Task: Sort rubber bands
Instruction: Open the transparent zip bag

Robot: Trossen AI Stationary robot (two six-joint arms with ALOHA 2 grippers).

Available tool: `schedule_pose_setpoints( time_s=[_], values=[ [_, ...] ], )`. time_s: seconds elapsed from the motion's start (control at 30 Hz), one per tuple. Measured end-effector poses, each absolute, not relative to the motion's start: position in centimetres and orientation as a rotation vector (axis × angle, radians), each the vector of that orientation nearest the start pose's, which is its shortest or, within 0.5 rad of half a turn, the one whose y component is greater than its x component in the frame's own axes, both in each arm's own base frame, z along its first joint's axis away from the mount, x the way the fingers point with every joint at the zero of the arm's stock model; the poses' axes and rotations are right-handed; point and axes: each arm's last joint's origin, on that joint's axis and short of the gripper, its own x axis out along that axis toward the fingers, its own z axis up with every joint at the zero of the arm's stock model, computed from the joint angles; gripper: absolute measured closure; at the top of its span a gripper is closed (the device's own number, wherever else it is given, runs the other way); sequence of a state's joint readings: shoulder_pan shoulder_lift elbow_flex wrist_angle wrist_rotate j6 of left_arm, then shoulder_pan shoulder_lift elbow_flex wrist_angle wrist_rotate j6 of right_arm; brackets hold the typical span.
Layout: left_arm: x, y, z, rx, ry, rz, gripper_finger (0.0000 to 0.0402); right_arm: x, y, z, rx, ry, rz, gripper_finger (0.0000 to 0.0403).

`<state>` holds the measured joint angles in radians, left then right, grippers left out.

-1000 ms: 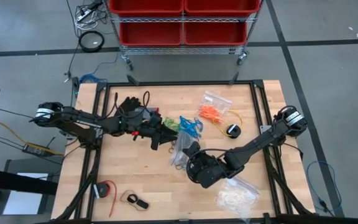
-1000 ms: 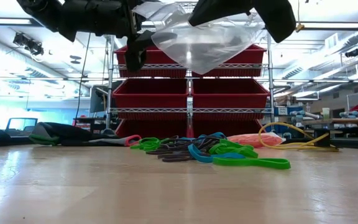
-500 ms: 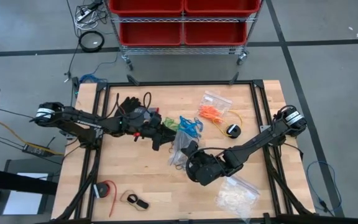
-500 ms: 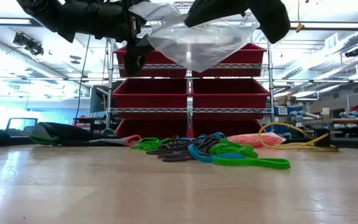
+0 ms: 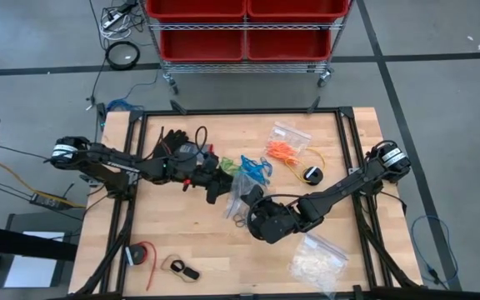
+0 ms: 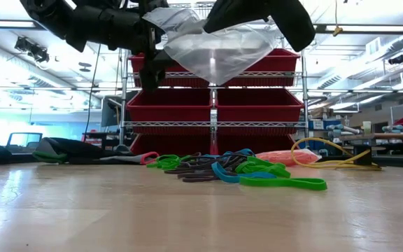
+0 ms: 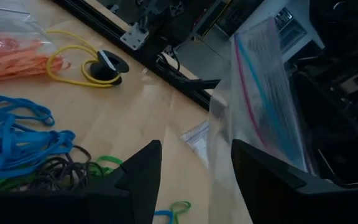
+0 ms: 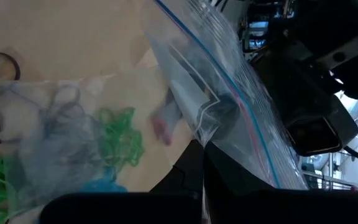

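Meanwhile the left tool (image 5: 220,185), fingers apart, has edged closer to the clear bag (image 6: 215,52); the right tool (image 5: 259,213), clamped on that bag, has shifted it slightly sideways. Rubber bands (image 6: 236,171) lie on the desk below, the orange ones already bagged.

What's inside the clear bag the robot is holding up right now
The clear bag looks empty: the red bins show through it. Its top edge is hidden by the right pincer, so that part can't be checked.

Bright, even overhead light; soft shadows; the wrist views are blurred, perhaps by closeness.
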<state>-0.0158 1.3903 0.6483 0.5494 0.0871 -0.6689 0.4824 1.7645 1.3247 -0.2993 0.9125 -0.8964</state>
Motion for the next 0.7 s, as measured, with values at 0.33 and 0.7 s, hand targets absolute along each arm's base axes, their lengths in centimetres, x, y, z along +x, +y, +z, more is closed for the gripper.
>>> schedule_pose_setpoints(
  time_s=[0.33, 0.7],
  values=[
    [28.0, 0.4, 24.0, -0.647, 0.152, -0.026, 0.02, 34.4, 16.6, 25.5, -1.349, 0.73, -0.119, 0.0403],
    [26.9, 0.4, 25.4, -0.638, 0.132, -0.044, 0.02, 34.3, 16.6, 25.5, -1.352, 0.734, -0.122, 0.0403]
  ],
)
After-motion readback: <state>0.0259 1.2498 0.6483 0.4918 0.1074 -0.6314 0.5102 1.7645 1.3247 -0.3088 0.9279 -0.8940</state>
